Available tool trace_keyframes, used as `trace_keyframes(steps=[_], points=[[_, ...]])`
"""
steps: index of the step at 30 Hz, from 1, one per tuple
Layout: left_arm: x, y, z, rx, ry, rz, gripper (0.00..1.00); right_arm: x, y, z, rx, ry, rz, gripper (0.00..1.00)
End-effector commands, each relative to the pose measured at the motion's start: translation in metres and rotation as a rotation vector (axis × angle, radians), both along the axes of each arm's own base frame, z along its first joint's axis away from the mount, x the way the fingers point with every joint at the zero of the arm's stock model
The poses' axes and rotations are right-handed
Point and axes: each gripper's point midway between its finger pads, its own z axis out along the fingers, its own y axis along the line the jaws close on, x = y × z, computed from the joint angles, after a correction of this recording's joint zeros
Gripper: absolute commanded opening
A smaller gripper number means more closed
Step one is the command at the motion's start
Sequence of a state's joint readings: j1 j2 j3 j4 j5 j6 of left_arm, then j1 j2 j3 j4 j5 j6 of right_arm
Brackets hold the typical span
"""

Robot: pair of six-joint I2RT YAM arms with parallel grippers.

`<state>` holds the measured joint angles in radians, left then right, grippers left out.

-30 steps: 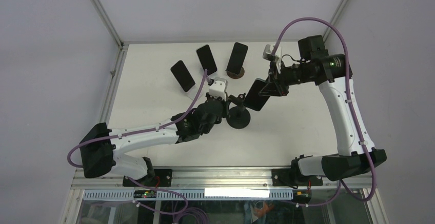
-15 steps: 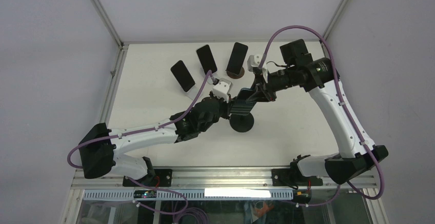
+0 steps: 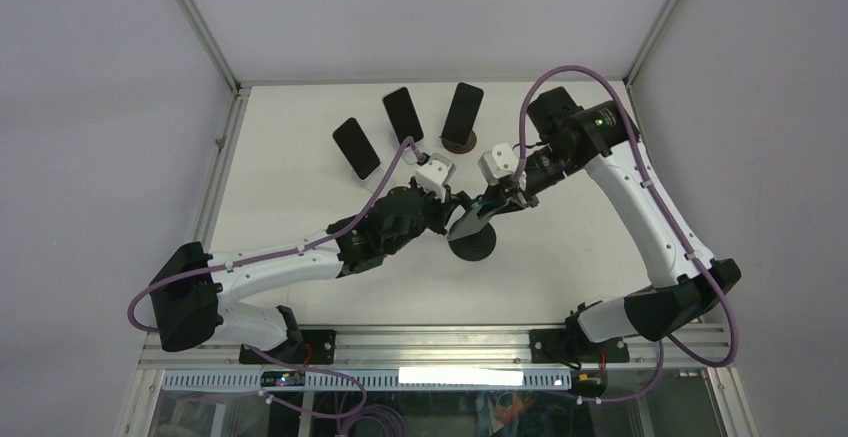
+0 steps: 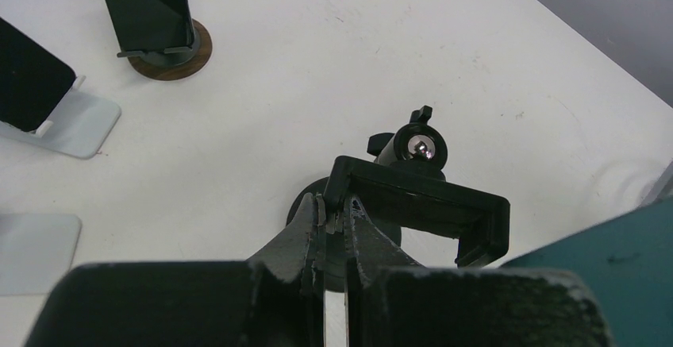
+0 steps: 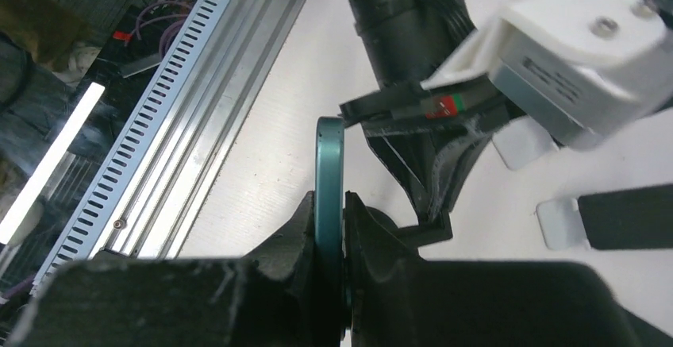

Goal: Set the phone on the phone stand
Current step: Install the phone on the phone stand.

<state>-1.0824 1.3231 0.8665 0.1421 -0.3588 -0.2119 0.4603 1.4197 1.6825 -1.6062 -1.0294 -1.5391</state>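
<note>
The right fingers are pinching the teal phone across its faces, just beside the phone stand's clamp, whose corner the left fingers are gripping shut. Seating it cleanly is likely calling for squaring the phone to the clamp's lips first.

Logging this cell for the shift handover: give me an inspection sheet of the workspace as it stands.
Surface: white table, faint scuffs, no spills seen.
Job's things: teal phone held edge-on beside the cradle of the black phone stand, not yet seated.
Clutter: three other phones propped on stands at the far side.
Grippers: left gripper shut on the stand's cradle; right gripper shut on the phone.
Cables: purple cables run along both arms.
Surroundings: grey walls; slotted rail at the near edge.
</note>
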Motion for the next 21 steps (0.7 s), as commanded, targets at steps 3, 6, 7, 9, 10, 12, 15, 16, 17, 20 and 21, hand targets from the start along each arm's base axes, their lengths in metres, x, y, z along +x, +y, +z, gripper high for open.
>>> trace_keyframes(steps=[3,6,7,9,10,12,15,16,17,20,21], points=[[-0.002,-0.009,0.06,-0.138,-0.094,-0.059,0.0,-0.024,0.023,0.014,0.111,-0.12,0.147,0.0],[-0.004,-0.01,0.061,-0.133,-0.089,-0.067,0.0,-0.021,0.029,0.017,0.109,-0.117,0.17,0.0],[-0.004,-0.01,0.061,-0.133,-0.087,-0.069,0.0,-0.021,0.03,0.017,0.108,-0.118,0.174,0.0],[-0.005,-0.009,0.061,-0.133,-0.087,-0.072,0.0,-0.018,0.032,0.014,0.101,-0.122,0.18,0.0],[-0.006,-0.01,0.061,-0.133,-0.087,-0.077,0.0,-0.017,0.032,0.012,0.096,-0.125,0.184,0.0],[-0.007,-0.01,0.064,-0.136,-0.091,-0.085,0.0,-0.013,0.033,0.005,0.079,-0.133,0.183,0.0],[-0.009,-0.012,0.066,-0.138,-0.091,-0.105,0.0,-0.004,0.033,-0.004,0.049,-0.149,0.176,0.0],[-0.01,-0.012,0.066,-0.137,-0.09,-0.111,0.0,-0.002,0.033,-0.006,0.038,-0.152,0.173,0.0],[-0.011,-0.013,0.066,-0.135,-0.088,-0.116,0.0,0.0,0.033,-0.008,0.03,-0.156,0.172,0.0],[-0.014,-0.013,0.066,-0.135,-0.084,-0.13,0.0,0.004,0.032,-0.012,0.012,-0.161,0.165,0.0],[-0.015,-0.014,0.066,-0.135,-0.086,-0.138,0.0,0.006,0.031,-0.012,0.009,-0.16,0.161,0.0]])
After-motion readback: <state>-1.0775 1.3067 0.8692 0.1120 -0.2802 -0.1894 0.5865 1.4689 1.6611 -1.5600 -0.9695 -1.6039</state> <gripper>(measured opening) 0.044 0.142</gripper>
